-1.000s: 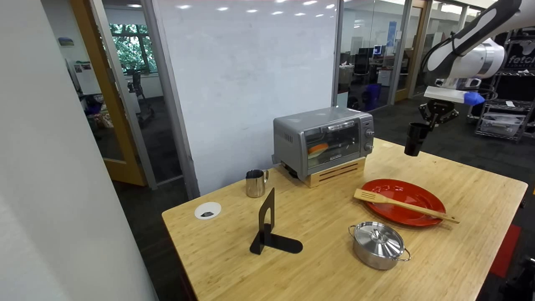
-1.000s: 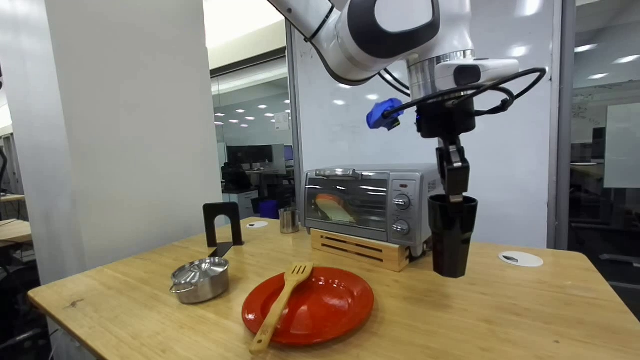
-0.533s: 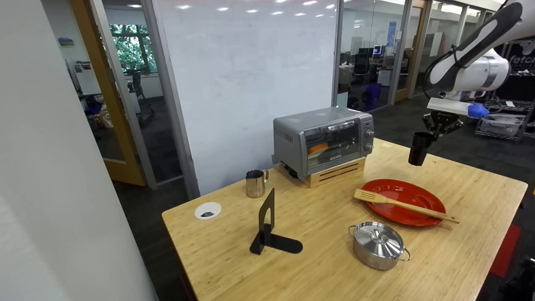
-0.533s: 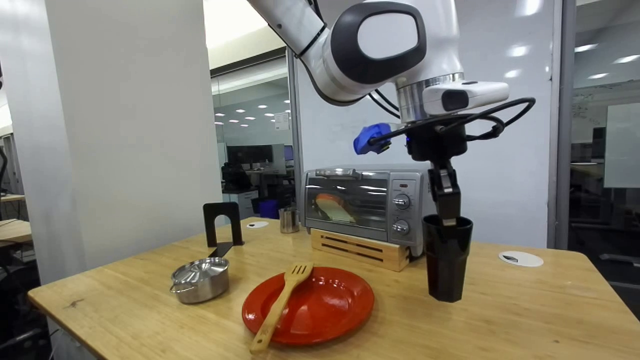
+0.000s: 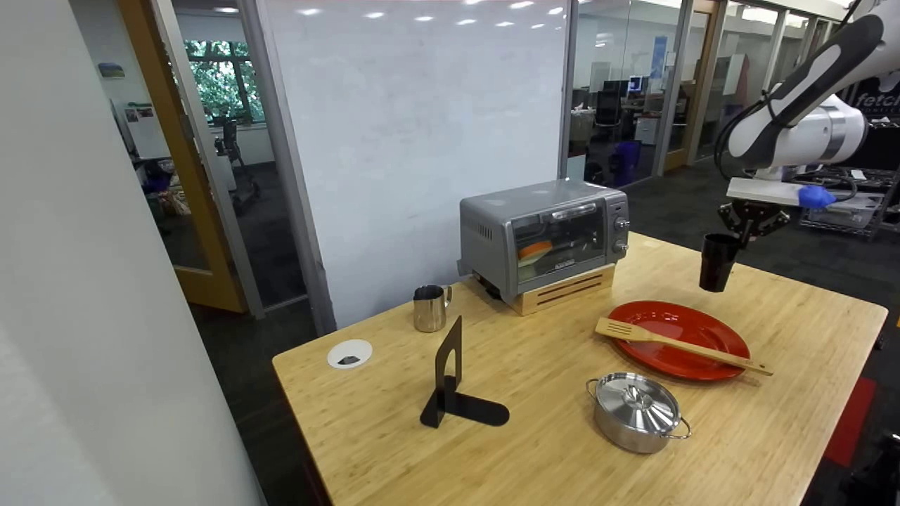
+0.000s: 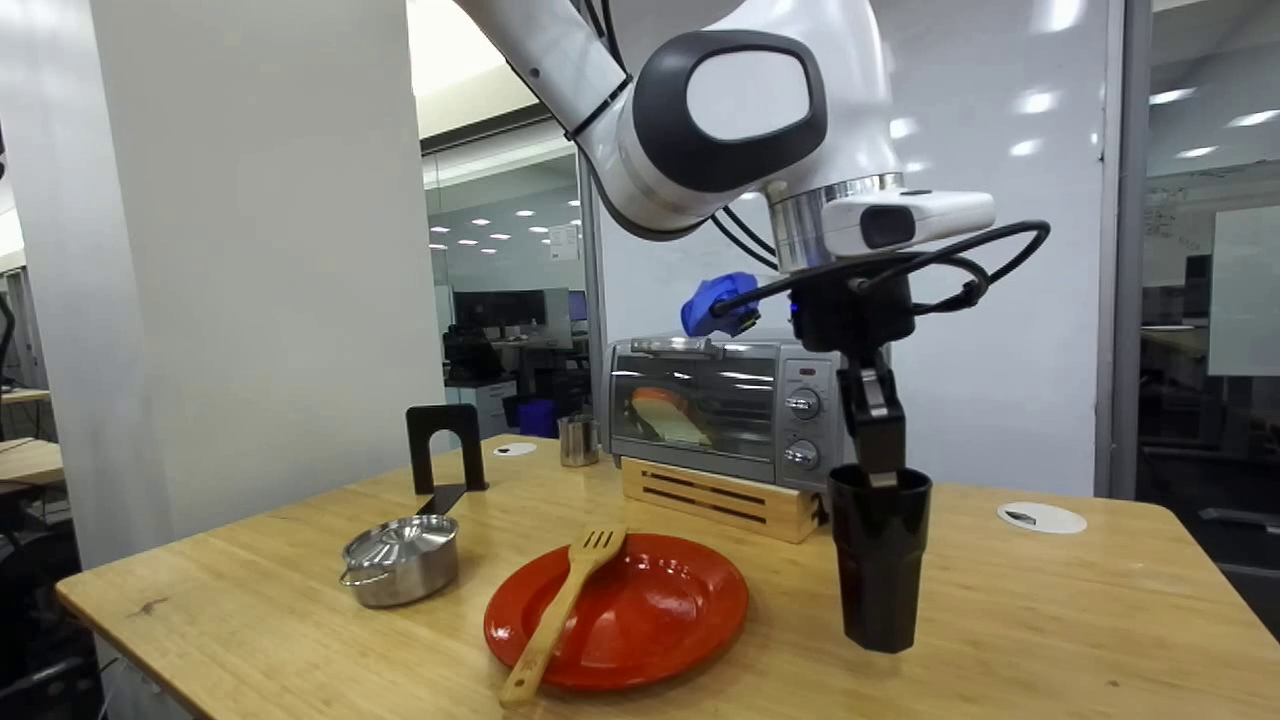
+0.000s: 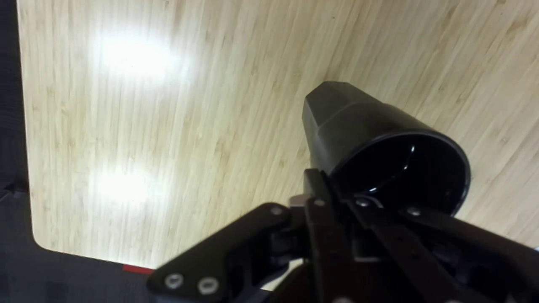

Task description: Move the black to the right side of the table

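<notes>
Because my end effector (image 6: 882, 472) is clamped on its rim, I log one black cup (image 6: 880, 580) first: plain, tapered, mouth upward; right of the frame in both exterior views, right of centre in the wrist view. Whether its base touches the table (image 6: 1110, 620), I cannot tell.

Table: one, light wood top, rounded corners; one corner at lower left in the wrist view.

Red plate (image 6: 665, 620): one; lower centre of the frame in an exterior view, the black cup apart to its right.

Wooden spatula (image 6: 558, 622): one, slotted; lies across the red plate, handle end past the rim.

Pot (image 5: 629, 422): one, metal, lid on, side handles; lower right of the frame in an exterior view.

Toaster oven (image 5: 485, 239): one, grey, door shut; right of centre in an exterior view; something orange and pale (image 6: 668, 412) behind the glass; slotted wooden block (image 5: 568, 289) beneath its front.

Metal pitcher (image 5: 427, 314): one, handled; mid-frame, near the toaster oven.

Black L-shaped stand (image 5: 481, 409): one, cut-out in its upright; lower centre of the frame in an exterior view.

White disc (image 5: 342, 351): one at left on the table in an exterior view.

Whiteboard (image 5: 422, 126): behind the table.
</notes>
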Available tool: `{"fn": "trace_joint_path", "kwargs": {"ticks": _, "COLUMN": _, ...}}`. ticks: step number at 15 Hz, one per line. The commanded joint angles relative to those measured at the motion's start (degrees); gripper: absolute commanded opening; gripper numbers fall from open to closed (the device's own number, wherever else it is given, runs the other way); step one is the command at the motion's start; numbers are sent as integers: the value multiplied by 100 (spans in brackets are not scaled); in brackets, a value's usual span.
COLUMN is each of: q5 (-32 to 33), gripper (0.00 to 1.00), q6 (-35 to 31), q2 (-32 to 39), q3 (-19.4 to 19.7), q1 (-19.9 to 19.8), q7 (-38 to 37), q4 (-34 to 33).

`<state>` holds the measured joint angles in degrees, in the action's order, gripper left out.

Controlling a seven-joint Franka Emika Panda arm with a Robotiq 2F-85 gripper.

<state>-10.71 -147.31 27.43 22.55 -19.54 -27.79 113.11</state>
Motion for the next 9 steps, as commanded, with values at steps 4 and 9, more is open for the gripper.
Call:
{"fn": "trace_joint_path", "kwargs": {"ticks": 4, "q5": 317, "gripper": 1, "q6": -432, "q2": -142, "q3": 217, "q1": 223, "q7": -49, "q4": 306}}
{"fn": "trace_joint_path", "kwargs": {"ticks": 9, "q5": 168, "gripper": 1, "q6": -683, "q2": -87, "q3": 98, "q1": 181, "q7": 45, "q4": 327}}
